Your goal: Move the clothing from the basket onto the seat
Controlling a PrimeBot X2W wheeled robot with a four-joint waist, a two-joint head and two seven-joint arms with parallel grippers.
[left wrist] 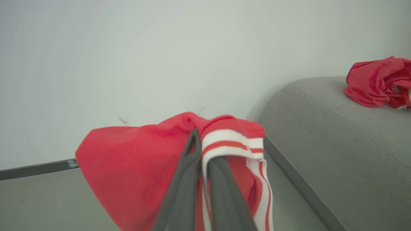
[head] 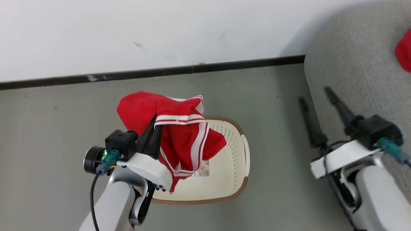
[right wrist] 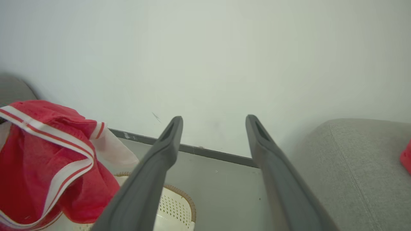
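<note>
Left gripper: jaws pressed together, pinching the red striped garment by its white-banded edge. Garment hangs over the basket, centre frame. Its long axis drops from the pinch toward lower frame; hem clearance unclear. Sofa lies frame right, well apart. Right gripper, jaws spread and empty, sits nearer it. Another red garment lies on the sofa.

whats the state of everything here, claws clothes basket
left claw: shut on held red garment
right claw: open, empty
held red garment: lifted, hanging above basket
basket: upright, no clothes seen inside
second red garment: crumpled on sofa
</note>
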